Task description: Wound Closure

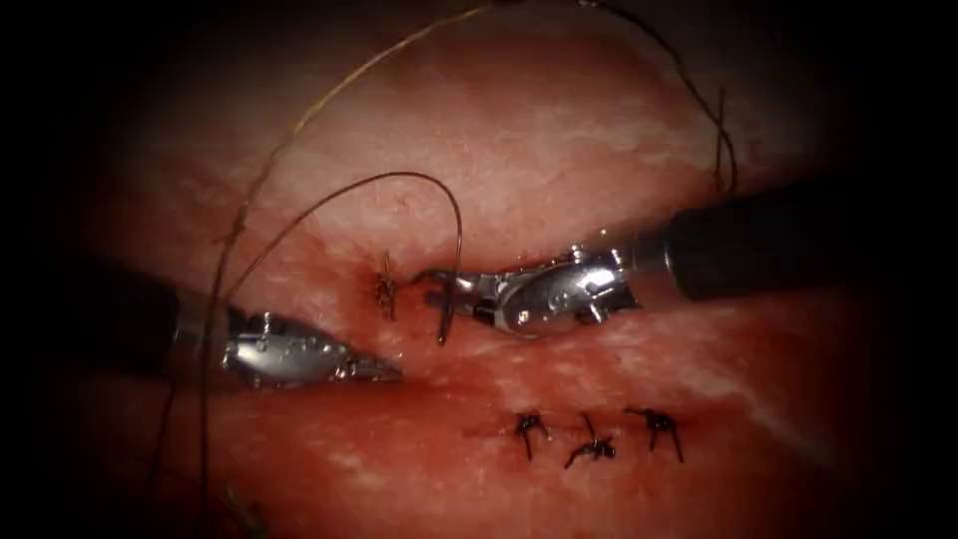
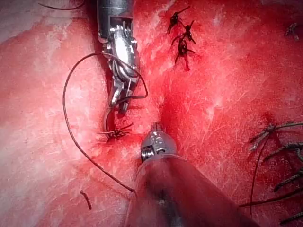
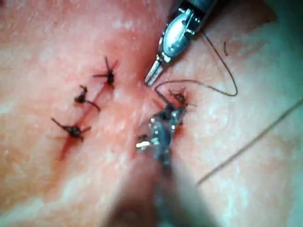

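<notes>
needle (image 1: 446, 311) sits at the tip of the right tool (image 1: 439, 286), there between open jaws; which part of its curve lies between them cannot be made out. what shows of it runs nearly straight up and down in the endoscope view, its lower end pointing down toward the cut (image 1: 429, 384) and stopping just above it. whether that lower end has entered the tissue (image 1: 559, 150) cannot be told. thread (image 1: 399, 178) leaves the needle's upper end, arches up and over to the left of the right tool, and drops toward the left tool (image 1: 389, 370); a longer strand sweeps high above both tools.

just left of the needle stands a dark knotted stitch (image 1: 385, 291), close to the right tool's tip but apart from it. in the left wrist view the right tool (image 2: 118, 101) points down at this stitch (image 2: 116, 132), the thread (image 2: 66, 113) looping wide beside it.

left tool lies below and left of the needle, its tip at the cut's edge, jaws together and holding nothing that can be seen. in the right wrist view its closed tip (image 3: 152, 76) points toward the stitch (image 3: 179, 97) from above.

three finished stitches (image 1: 594, 439) lie in a row along the cut, below and to the right of the needle. red fluid (image 1: 419, 419) wets the tissue around the cut.
</notes>
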Robot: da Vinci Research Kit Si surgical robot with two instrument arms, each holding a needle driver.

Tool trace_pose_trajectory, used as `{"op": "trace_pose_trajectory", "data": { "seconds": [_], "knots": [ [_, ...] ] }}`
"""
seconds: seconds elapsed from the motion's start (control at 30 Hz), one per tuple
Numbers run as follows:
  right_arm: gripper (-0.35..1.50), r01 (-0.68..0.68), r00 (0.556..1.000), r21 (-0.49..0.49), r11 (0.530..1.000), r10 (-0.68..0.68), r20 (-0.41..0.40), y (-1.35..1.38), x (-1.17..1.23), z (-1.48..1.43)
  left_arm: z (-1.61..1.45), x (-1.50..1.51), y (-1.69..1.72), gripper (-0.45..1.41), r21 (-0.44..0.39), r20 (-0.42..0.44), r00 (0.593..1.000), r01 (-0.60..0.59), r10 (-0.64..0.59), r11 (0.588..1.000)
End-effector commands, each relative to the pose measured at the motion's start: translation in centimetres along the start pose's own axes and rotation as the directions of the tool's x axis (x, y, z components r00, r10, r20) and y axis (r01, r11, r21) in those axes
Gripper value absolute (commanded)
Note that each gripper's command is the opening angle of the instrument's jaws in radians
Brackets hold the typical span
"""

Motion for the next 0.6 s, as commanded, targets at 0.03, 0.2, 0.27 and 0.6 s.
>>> {"op": "trace_pose_trajectory", "data": {
  "seconds": [0.03,0.2,0.27,0.6],
  "knots": [
    [-0.35,-0.001,1.0,0.0,1.0,0.001,-0.002,-0.06,0.01,0.07,0.07,-0.07,0.06,-0.45,-0.002,0.001,1.0,0.002,-0.002,1.0],
    [-0.35,-0.009,1.0,0.001,1.0,0.009,0.002,0.01,0.04,0.07,0.07,-0.07,0.06,-0.45,-0.002,0.001,1.0,0.002,-0.002,1.0],
    [-0.35,-0.011,1.0,0.0,1.0,0.011,0.003,0.03,0.05,0.08,0.08,-0.06,0.06,-0.45,-0.002,0.001,1.0,0.002,-0.002,1.0],
    [-0.35,-0.067,0.998,0.049,0.997,0.068,-0.007,0.01,-0.04,0.23,0.08,-0.06,0.07,-0.45,-0.001,0.001,1.0,0.002,-0.002,1.0]
  ]
}}
